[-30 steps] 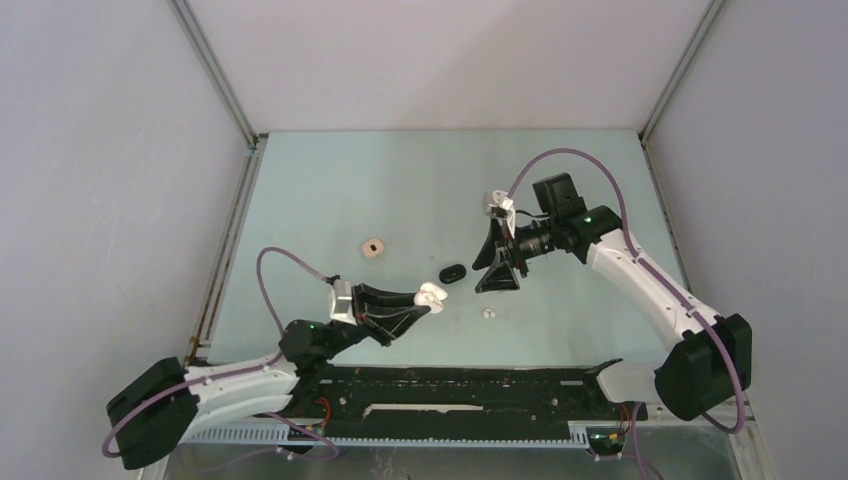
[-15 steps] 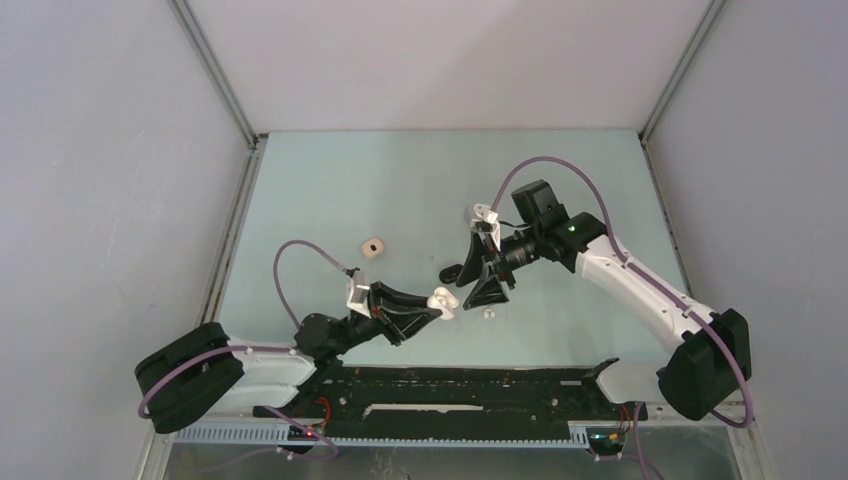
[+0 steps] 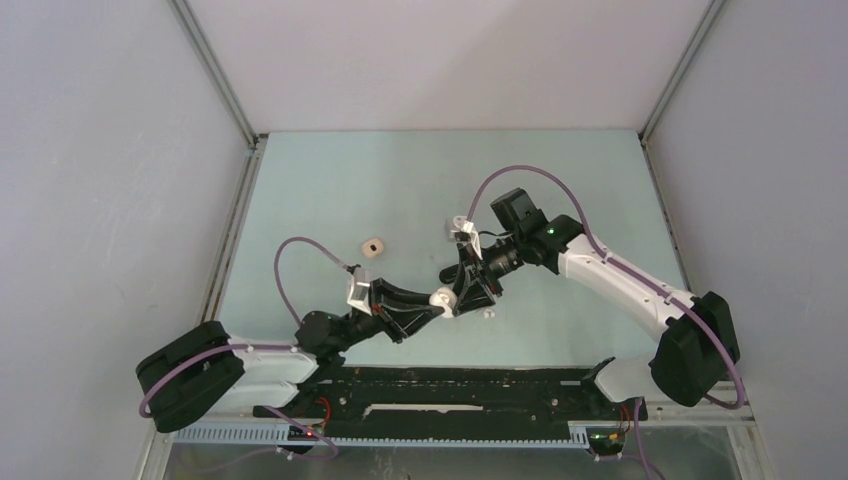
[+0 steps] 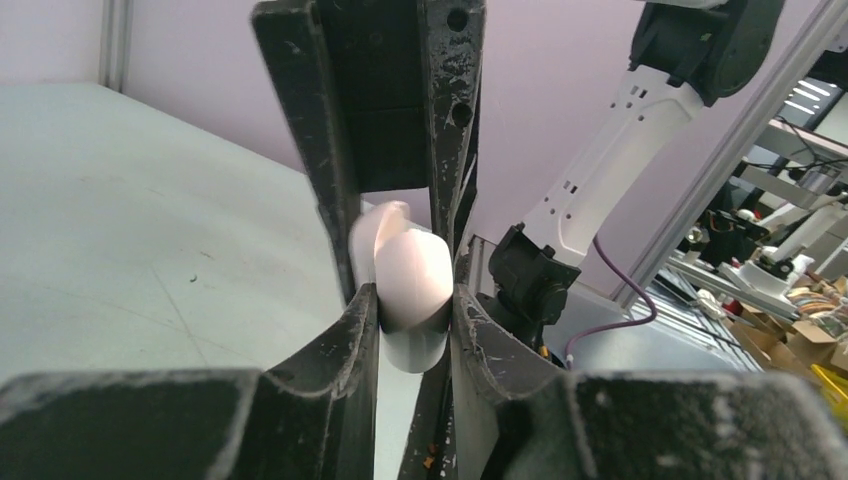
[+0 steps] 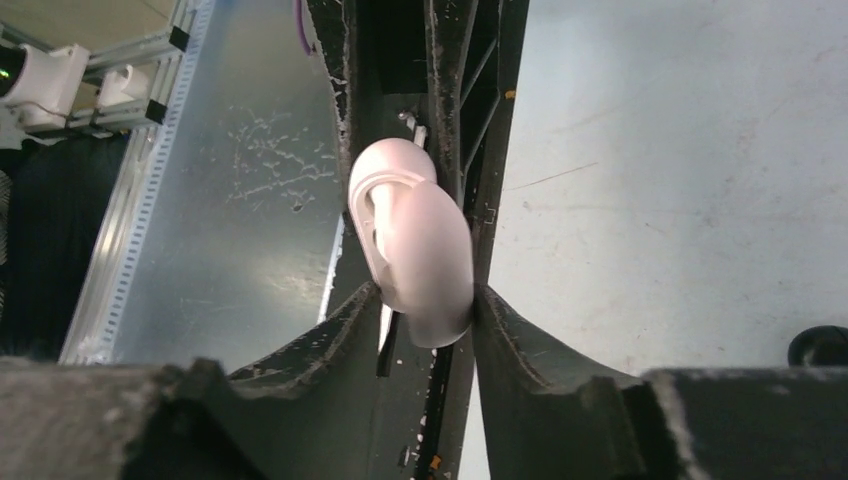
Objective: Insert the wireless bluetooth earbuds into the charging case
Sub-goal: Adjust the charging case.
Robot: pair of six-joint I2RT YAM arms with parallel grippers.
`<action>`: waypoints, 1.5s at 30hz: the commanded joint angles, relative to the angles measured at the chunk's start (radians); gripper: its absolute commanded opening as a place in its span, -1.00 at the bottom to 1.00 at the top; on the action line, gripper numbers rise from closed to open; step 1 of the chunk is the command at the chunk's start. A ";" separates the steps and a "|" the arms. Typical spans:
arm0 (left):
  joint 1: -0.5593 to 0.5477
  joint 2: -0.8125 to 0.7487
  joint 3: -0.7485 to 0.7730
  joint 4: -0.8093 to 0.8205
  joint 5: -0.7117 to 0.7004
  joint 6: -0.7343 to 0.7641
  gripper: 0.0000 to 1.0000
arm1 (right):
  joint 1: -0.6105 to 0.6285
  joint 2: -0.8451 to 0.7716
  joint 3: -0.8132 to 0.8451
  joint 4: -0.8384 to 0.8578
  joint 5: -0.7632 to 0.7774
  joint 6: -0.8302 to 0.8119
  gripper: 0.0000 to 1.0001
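Note:
A pale pink-white charging case [image 3: 441, 297], lid open, is held above the table where both grippers meet. My left gripper [image 3: 437, 302] is shut on it from the left, and my right gripper [image 3: 462, 290] is still closing on it from the right. In the left wrist view the case [image 4: 408, 270] sits between my left gripper's [image 4: 410, 305] fingers. In the right wrist view the case [image 5: 415, 240] sits between my right gripper's [image 5: 425, 305] fingers. One tiny white earbud [image 3: 488, 312] lies on the table just right of the grippers. No other earbuds show.
A cream case [image 3: 372, 246] with a dark hole lies at the table's left-middle. A black rounded object [image 5: 820, 345] shows at the right wrist view's lower right edge; the right gripper mostly hides it from above. The black rail [image 3: 450, 385] runs along the near edge.
My right gripper has moved left and down and narrowed from wide open around the pale case. My left gripper carried the case a little right to meet it.

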 commanded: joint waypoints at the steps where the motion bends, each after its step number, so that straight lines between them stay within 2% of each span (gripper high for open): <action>1: -0.002 0.008 0.037 0.096 0.014 0.006 -1.00 | 0.001 -0.004 0.009 0.014 -0.001 0.000 -0.31; 4: -0.002 0.009 0.024 0.094 -0.005 0.004 -0.96 | 0.001 -0.018 0.008 0.007 0.023 -0.010 -0.66; 7: -0.002 0.004 0.007 0.079 -0.027 0.020 -0.69 | 0.007 -0.053 0.008 -0.005 0.096 -0.030 -0.83; 9: -0.002 -0.012 0.007 0.009 -0.004 0.045 -0.51 | 0.022 -0.075 0.009 -0.013 0.177 -0.044 -0.86; 10: -0.003 -0.023 0.016 -0.042 0.018 0.069 -0.48 | 0.033 -0.087 0.009 -0.019 0.212 -0.052 -0.88; 12: -0.008 -0.061 0.036 -0.174 0.048 0.130 -0.51 | 0.056 -0.109 0.009 -0.037 0.279 -0.077 -0.89; 16: -0.019 -0.158 0.059 -0.375 0.068 0.247 -0.75 | 0.084 -0.117 0.009 -0.071 0.324 -0.109 -0.92; 18: -0.019 -0.203 0.074 -0.470 0.062 0.299 -0.72 | 0.092 -0.119 0.009 -0.080 0.338 -0.117 -0.93; 21: -0.034 -0.266 0.090 -0.643 0.005 0.379 -0.33 | 0.116 -0.124 0.008 -0.088 0.407 -0.133 -0.93; 24: -0.065 -0.287 0.090 -0.705 -0.049 0.415 -0.02 | 0.164 -0.127 0.008 -0.114 0.505 -0.166 -0.94; 27: -0.091 -0.273 0.113 -0.772 -0.077 0.439 0.12 | 0.229 -0.115 0.010 -0.145 0.621 -0.195 -0.95; 31: -0.107 -0.231 0.139 -0.807 -0.079 0.456 0.14 | 0.299 -0.079 0.031 -0.196 0.733 -0.211 -0.97; 36: -0.111 -0.218 0.119 -0.743 -0.072 0.443 0.14 | 0.333 -0.057 0.044 -0.211 0.798 -0.218 -0.97; 45: -0.111 -0.180 0.100 -0.686 -0.055 0.403 0.13 | 0.349 -0.019 0.084 -0.226 0.811 -0.204 -0.95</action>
